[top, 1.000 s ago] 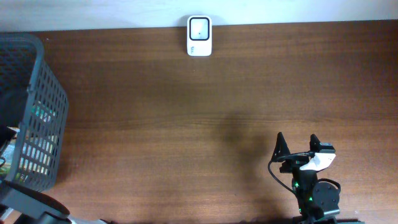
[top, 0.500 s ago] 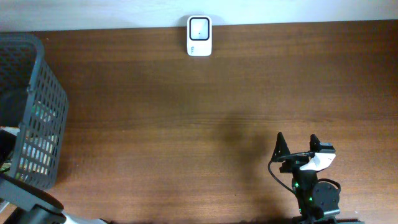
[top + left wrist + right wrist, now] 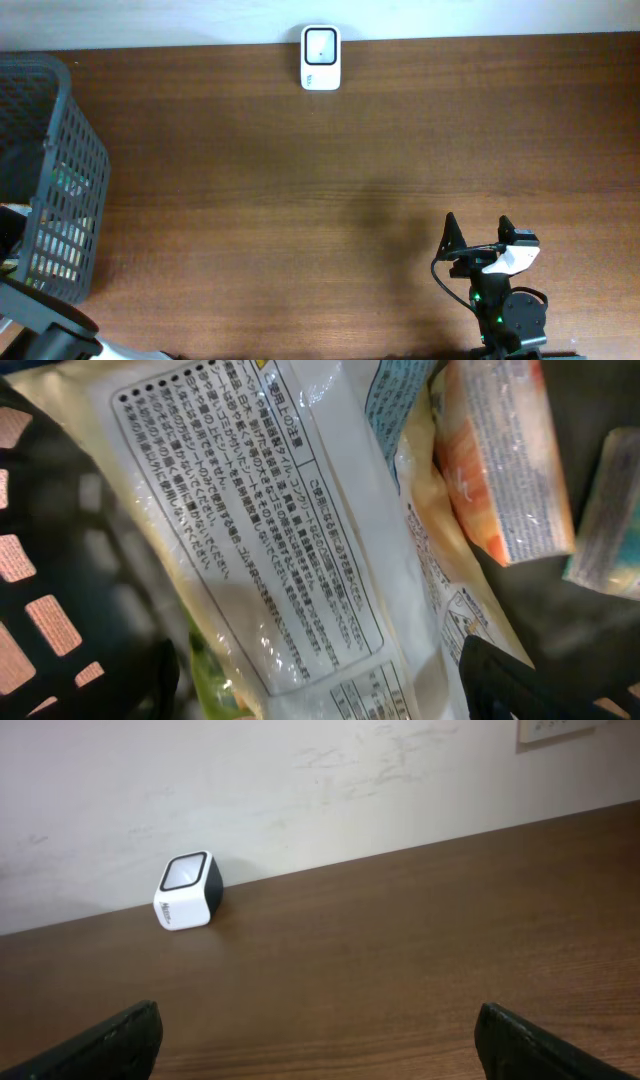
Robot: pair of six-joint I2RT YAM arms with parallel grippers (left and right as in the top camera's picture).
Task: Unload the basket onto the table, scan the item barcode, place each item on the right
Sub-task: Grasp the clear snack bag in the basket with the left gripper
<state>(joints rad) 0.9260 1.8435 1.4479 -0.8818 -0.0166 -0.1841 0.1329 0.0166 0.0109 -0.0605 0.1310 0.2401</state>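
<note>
Brown wooden table (image 3: 250,180) bore a grey plastic mesh basket (image 3: 70,180) holding the white printed plastic packet (image 3: 260,530), likely light, soft and slippery; an edge pinch looked best. Left gripper (image 3: 310,680), over it, and right gripper (image 3: 320,1040) both had jaws spread wide.

A: Where may an end effector pass freely?
B: Across the bench (image 3: 300,200), bare wood from the basket (image 3: 60,150) at the left to the right edge; the scanner (image 3: 321,58) against the far wall is the sole obstacle.
A: And within the basket?
B: Little room: packets (image 3: 260,530) press close beneath the left end effector (image 3: 318,670), mesh beside it.
</note>
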